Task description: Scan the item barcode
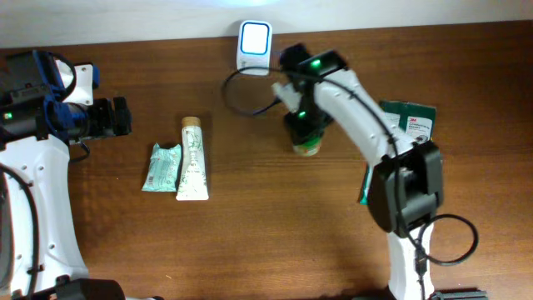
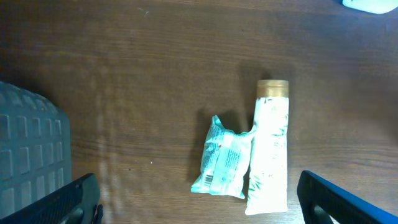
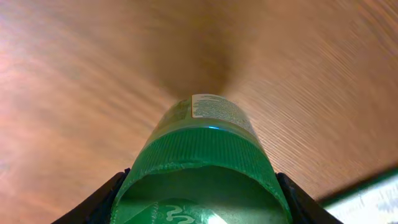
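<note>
One green-lidded bottle (image 1: 306, 143) is the item in hand. It hangs over the far half of the table (image 1: 250, 242), slightly right of centre. The right gripper (image 1: 301, 125) is clamped on its ribbed lid, with a finger showing on each side of the lid in the right wrist view. The bottle's long axis runs away from the wrist toward the tabletop, base downward, though I cannot tell whether the base touches the wood. A pale printed label sits on the side of the bottle that faces the wrist camera. No barcode can be made out.

The white scanner (image 1: 254, 43) stands at the far edge, near the bottle and a little to its left, with a dark cable (image 1: 237, 96) looping between them. By my judgement, the move ahead depends on turning the labelled side toward that far edge.

The left gripper (image 1: 123, 117) hovers well apart over the left side with its jaws spread wide and nothing between them, so the right arm is clearly the nearer one. A teal packet (image 1: 161, 167) and a cream tube (image 1: 192, 158) lie touching side by side left of centre. A dark green packet (image 1: 412, 125) lies toward the right edge.
</note>
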`<state>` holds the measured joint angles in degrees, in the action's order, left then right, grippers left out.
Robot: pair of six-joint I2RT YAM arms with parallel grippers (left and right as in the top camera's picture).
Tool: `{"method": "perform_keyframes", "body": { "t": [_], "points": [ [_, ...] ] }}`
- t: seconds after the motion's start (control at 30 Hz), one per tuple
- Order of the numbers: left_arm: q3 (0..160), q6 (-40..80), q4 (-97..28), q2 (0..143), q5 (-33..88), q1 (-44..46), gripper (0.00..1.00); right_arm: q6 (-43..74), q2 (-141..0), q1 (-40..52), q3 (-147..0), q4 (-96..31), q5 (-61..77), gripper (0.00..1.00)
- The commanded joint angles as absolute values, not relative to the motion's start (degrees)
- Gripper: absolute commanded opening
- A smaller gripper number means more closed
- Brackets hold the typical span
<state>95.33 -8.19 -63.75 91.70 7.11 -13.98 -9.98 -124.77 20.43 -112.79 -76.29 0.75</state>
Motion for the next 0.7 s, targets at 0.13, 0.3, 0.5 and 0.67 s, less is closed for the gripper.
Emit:
{"method": "perform_keyframes", "body": {
  "t": [0.13,0.3,0.5,0.67],
  "points": [
    [95.55,-9.32,-63.68,91.37,7.73,-14.04,0.99,5.13,-123.37,-0.10,-108.53,-71.72,-1.13,0.45],
    [95.55,-9.32,-63.68,91.37,7.73,-14.04,0.99,6.55,-123.39,-4.56,-108.53,-70.28,0.16,0.46],
    [95.55,-9.32,-63.68,91.37,7.73,-14.04,0.99,6.50,-127.57,-4.43,-108.53,-68.07,10.35,0.46],
    [95.55,-9.32,-63.68,91.37,7.73,-14.04,0.99,6.50,-127.98,-4.03,-108.62,-68.34,10.35,0.98]
  ]
}}
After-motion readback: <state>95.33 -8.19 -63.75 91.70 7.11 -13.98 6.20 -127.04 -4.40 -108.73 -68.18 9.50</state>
